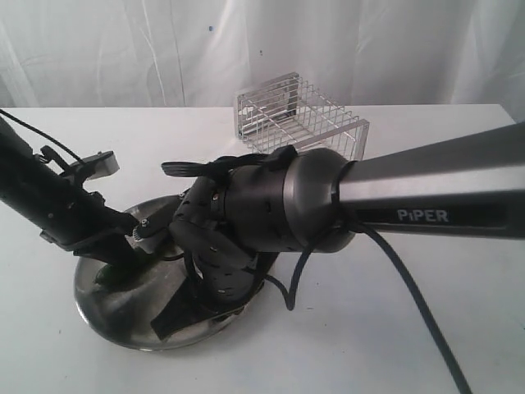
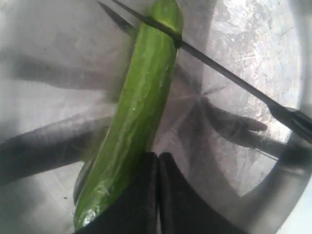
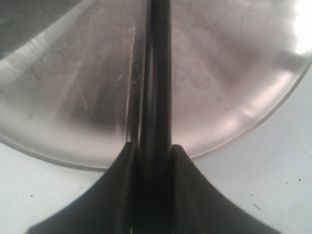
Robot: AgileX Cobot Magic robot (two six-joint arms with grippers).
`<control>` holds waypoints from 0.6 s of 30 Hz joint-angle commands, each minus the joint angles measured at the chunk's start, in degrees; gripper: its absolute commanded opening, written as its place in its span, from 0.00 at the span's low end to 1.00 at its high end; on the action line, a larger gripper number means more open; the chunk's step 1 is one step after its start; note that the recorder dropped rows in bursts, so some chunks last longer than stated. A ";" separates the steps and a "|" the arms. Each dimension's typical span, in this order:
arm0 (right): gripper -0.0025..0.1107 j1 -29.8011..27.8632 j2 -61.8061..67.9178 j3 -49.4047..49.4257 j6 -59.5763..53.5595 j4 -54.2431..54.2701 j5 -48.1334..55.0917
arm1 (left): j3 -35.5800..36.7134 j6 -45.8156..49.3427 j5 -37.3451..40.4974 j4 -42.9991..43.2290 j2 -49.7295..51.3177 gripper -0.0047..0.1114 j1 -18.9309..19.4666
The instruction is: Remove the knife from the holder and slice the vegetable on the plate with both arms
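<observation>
The vegetable (image 2: 136, 117) lies on the plate (image 2: 243, 44), long and dark green. The knife (image 2: 229, 78) has its dark blade across the vegetable's far end. My right gripper (image 3: 155, 151) is shut on the knife's black handle (image 3: 156, 73), over the plate's (image 3: 234, 73) rim. My left gripper (image 2: 158, 161) is shut, fingertips touching, and rests against the near part of the vegetable, which runs beside and under it. In the exterior view both grippers meet over the plate (image 1: 98, 304); only a bit of the vegetable (image 1: 109, 275) shows there.
The wire holder (image 1: 299, 115) stands at the back of the white table, behind the right arm (image 1: 410, 201). That arm's cable (image 1: 410, 295) trails over the table to the front right. A white curtain hangs behind.
</observation>
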 commanded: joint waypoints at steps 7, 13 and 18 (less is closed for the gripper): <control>0.02 -0.05 -0.15 -0.44 -1.27 2.89 2.43 | 1.66 0.27 -2.03 -3.10 0.40 0.04 -0.16; 0.02 -0.05 -0.15 -0.44 -3.29 4.98 7.46 | 1.66 0.27 -2.16 -3.64 0.40 0.04 -0.16; 0.02 -0.05 -0.15 -0.44 -3.98 5.08 8.53 | 1.66 0.36 -2.16 -3.88 0.40 0.04 -0.16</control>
